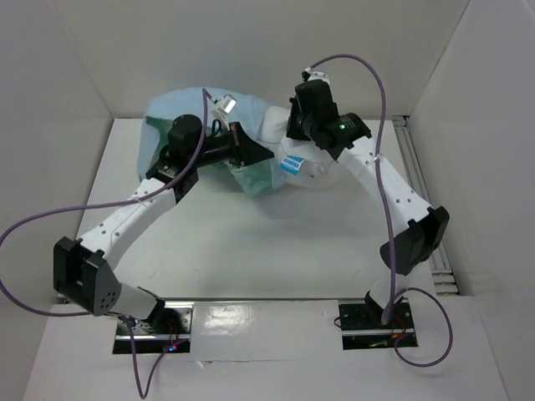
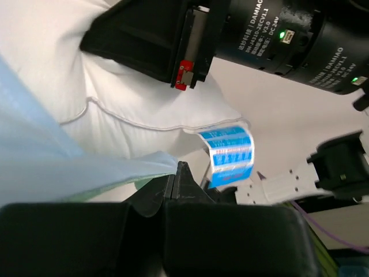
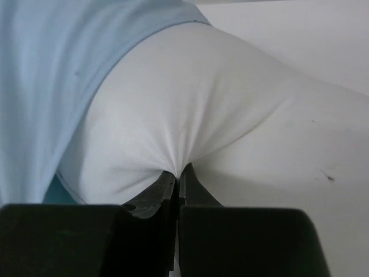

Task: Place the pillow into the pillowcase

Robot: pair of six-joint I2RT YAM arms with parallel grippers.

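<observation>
The white pillow is held up over the back of the table, partly inside the pillowcase, which is light blue on top with a sea-green edge. Its blue-and-white tag sticks out at the front. My left gripper is shut on the pillowcase's edge, beside the tag. My right gripper is shut on a pinch of the pillow's white cloth, with the blue pillowcase draped over the pillow to its left.
White walls close in the table at the back and both sides. The right arm's wrist hangs just above the pillow close to my left gripper. Purple cables loop over both arms.
</observation>
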